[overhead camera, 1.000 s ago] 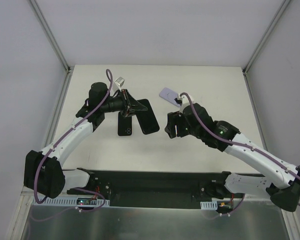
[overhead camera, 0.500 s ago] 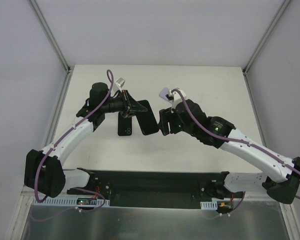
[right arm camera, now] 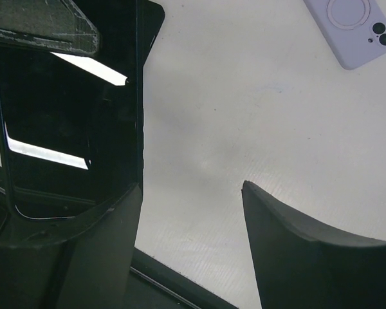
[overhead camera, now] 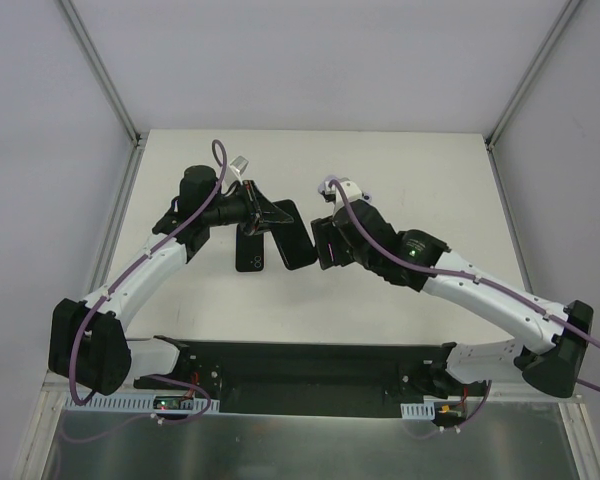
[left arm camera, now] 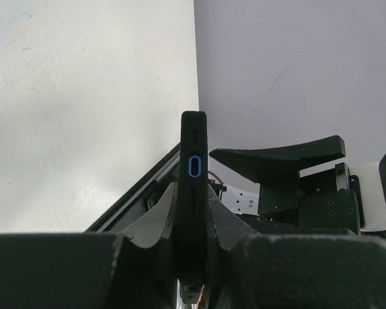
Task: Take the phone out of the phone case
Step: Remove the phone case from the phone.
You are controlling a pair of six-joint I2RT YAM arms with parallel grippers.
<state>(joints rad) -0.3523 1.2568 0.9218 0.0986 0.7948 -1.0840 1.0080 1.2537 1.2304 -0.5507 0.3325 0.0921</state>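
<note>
Your left tool [left arm camera: 192, 215] is clamped shut on the black phone [overhead camera: 298, 245]. Its two fingers press the phone's flat faces near one end, and the rest of the phone sticks out past them. In the left wrist view you look along the phone's thin edge and see an oval port opening ringed in blue. These views do not show where the phone ends and its case begins.

The phone sits over the middle of the desk [overhead camera: 410, 170], with its broad face turned up towards the top camera. Its glossy screen fills the left side of the right wrist view and shows bright reflections.

Your right tool [right arm camera: 192, 193] is wide open and holds nothing. It sits just beside the free long edge of the phone. In its own camera, the left-hand finger [right arm camera: 83, 257] overlaps the phone's lower corner, and only bare desk shows between the fingers. I cannot tell whether that finger touches the phone.

A dark handset [overhead camera: 250, 252] lies flat on the desk with its camera rings up, partly under the held phone. I cannot tell whether it is a phone or an empty case. A lilac phone [right arm camera: 357, 29] lies back up further out on the desk, apart from both tools.
</note>
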